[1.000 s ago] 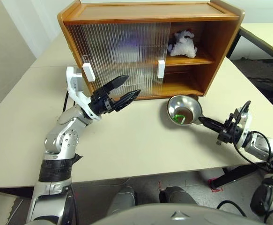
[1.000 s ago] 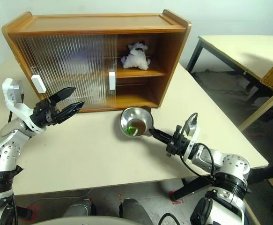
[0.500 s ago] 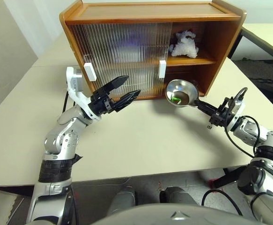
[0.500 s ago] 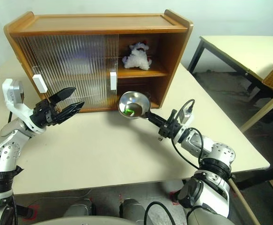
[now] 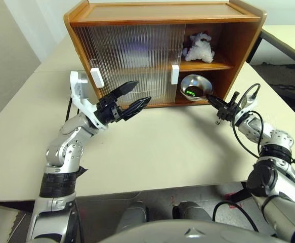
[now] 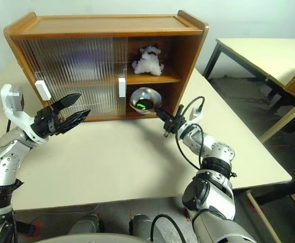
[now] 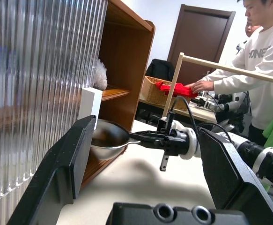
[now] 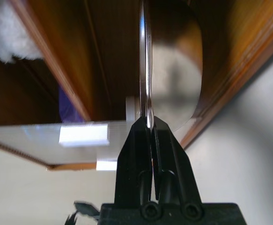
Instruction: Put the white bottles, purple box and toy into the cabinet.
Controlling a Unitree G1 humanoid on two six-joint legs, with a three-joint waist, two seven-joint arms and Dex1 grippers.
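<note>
The right claw [image 5: 214, 103] has its two black fingers pressed together on the thin rim of a round shiny metal bowl [image 5: 192, 87], pinching it and holding it tilted, its hollow facing up and toward the camera, with a green glint inside. The bowl hangs clear of the cream-coloured surface [image 5: 162, 147], right at the open lower compartment at the right end of the large brown wooden cabinet [image 5: 162, 20]. In the right wrist view the bowl [image 8: 171, 70] is seen edge-on, rising straight out of the fingers [image 8: 136, 154].

On the shelf just above the bowl sits the small fluffy white plush toy [image 5: 198, 48], inside the open upper compartment. The rest of the cabinet front is covered by the ribbed translucent sliding doors [image 5: 132, 61], with white block handles [image 5: 174, 74] on them; a faint purple patch shows through the ribs, too blurred to identify.

The left claw [image 5: 129, 98] is spread wide and empty, hovering above the surface in front of the closed doors, pointing toward the bowl but well apart from it.

In the left wrist view a person in a white top [image 7: 262, 61] reaches toward a wicker basket [image 7: 157, 89] on a far table.
</note>
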